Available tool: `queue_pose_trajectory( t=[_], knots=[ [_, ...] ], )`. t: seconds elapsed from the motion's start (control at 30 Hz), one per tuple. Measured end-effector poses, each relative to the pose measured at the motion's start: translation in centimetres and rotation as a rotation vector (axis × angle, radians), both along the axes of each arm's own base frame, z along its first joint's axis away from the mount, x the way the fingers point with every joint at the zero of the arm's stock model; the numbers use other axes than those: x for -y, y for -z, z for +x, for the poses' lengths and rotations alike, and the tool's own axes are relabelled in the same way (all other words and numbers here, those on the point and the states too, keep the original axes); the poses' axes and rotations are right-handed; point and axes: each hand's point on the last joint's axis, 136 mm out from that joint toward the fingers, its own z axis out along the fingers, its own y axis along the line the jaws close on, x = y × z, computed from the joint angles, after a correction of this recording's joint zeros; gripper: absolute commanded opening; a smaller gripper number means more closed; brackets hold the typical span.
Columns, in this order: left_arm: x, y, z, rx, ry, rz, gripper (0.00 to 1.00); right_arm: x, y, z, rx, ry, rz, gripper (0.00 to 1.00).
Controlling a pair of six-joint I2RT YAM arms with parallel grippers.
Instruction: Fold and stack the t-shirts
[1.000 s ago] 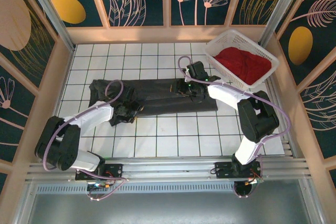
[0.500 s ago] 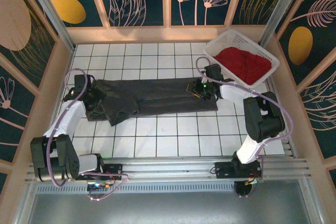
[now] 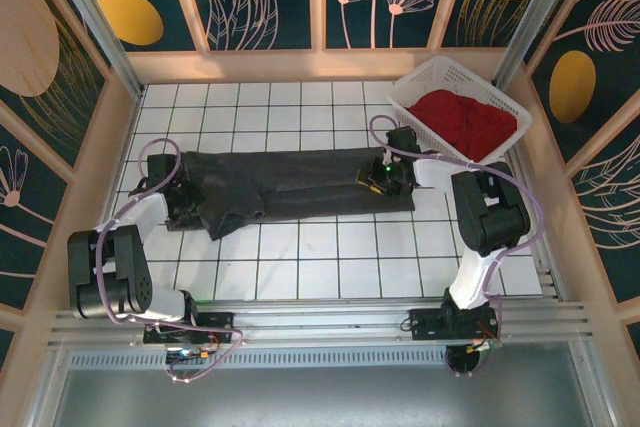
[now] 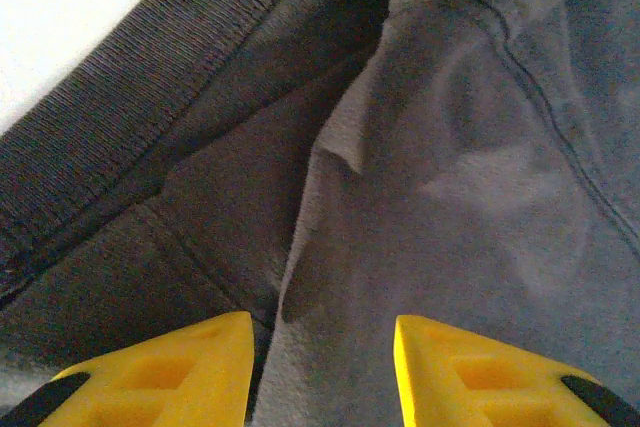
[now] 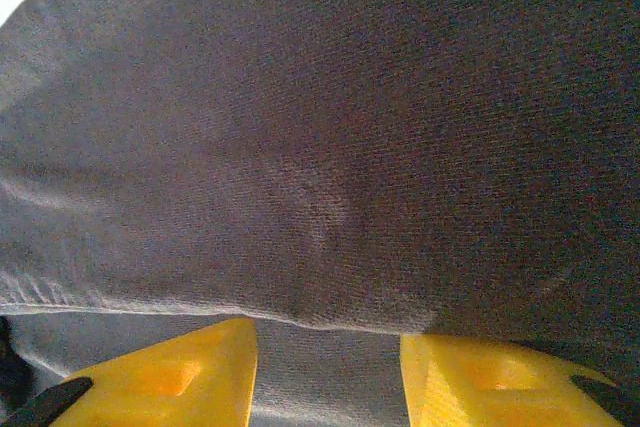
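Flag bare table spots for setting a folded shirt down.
Two free strips on the table: the far rows between back wall and grey t-shirt, left of the basket; the near rows between shirt and arm bases. Crowded: the middle band, with left arm and right arm over the shirt's ends, and the far right corner, held by the basket.

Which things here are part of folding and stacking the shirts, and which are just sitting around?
Part of the job: grey t-shirt, spread on the table; red t-shirt, bunched in the white basket.
Just lying about: white basket.
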Motion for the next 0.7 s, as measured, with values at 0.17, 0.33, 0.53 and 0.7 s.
queue_pose_trajectory(
  t=[0.17, 0.33, 0.53, 0.7],
  knots=[
    [-0.1, 0.3, 0.2, 0.0, 0.005, 0.009, 0.35, 0.0, 0.2, 0.0, -0.006, 0.002, 0.0, 0.43],
    [0.0, 1.3, 0.3, -0.013, 0.014, 0.005, 0.14, 0.0, 0.2, 0.1, -0.007, 0.005, 0.002, 0.43],
    [-0.5, 0.8, 0.2, -0.01, -0.005, 0.026, 0.0, -0.1, 0.3, 0.3, -0.012, 0.009, 0.001, 0.41],
    [-1.2, -1.7, 0.6, 0.029, -0.053, 0.045, 0.0, -0.2, 0.3, 0.5, -0.016, 0.015, 0.002, 0.41]
  ],
)
